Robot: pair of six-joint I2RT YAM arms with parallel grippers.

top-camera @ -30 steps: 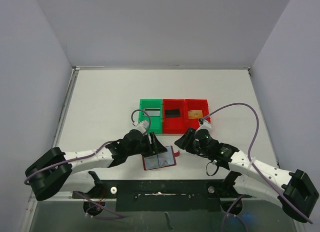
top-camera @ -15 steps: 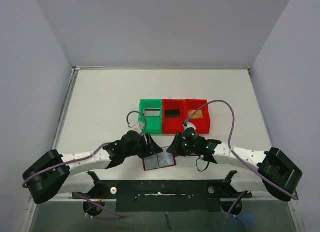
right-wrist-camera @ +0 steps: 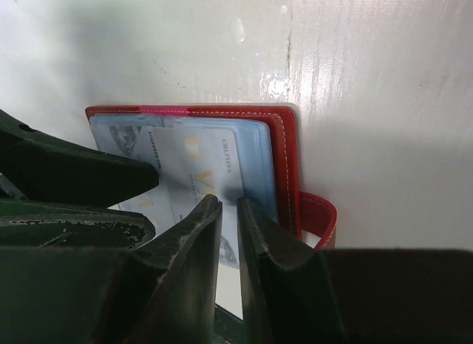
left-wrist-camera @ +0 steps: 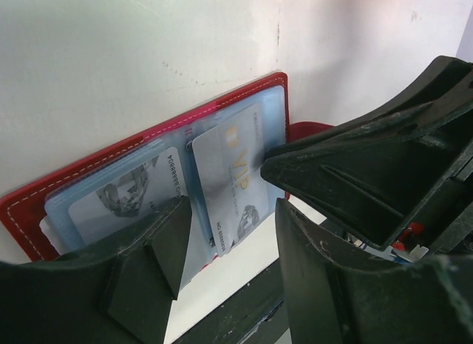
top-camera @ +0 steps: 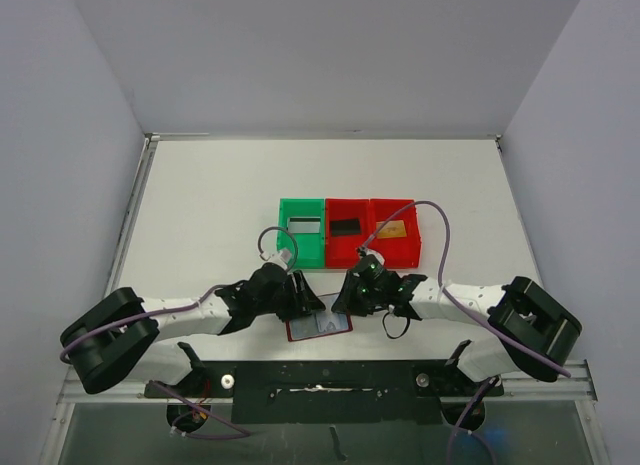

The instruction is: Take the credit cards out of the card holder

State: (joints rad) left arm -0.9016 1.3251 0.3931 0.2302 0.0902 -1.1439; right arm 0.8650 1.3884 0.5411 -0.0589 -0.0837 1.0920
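The dark red card holder (top-camera: 318, 326) lies open near the table's front edge, its pale blue pockets up. A silver-grey credit card (left-wrist-camera: 233, 177) sticks out of its right pocket at a slant, and another card (left-wrist-camera: 118, 196) sits in the left pocket. My left gripper (left-wrist-camera: 229, 240) is open, its fingers low over the holder's left half and near edge. My right gripper (right-wrist-camera: 229, 207) is nearly closed, with a thin slit still showing between its fingers, right over the protruding card (right-wrist-camera: 203, 163). The red closing tab (right-wrist-camera: 318, 214) lies beside it.
Behind the holder stand a green bin (top-camera: 288, 243) and two red bins (top-camera: 347, 250) (top-camera: 396, 247). They hold a silver card (top-camera: 303, 225), a black card (top-camera: 346, 227) and a gold card (top-camera: 391, 228). The black front rail (top-camera: 320, 375) runs just below the holder.
My right arm swung left from beside the holder until its tips came over the holder's right half, and its jaws narrowed. The left gripper came down a little.
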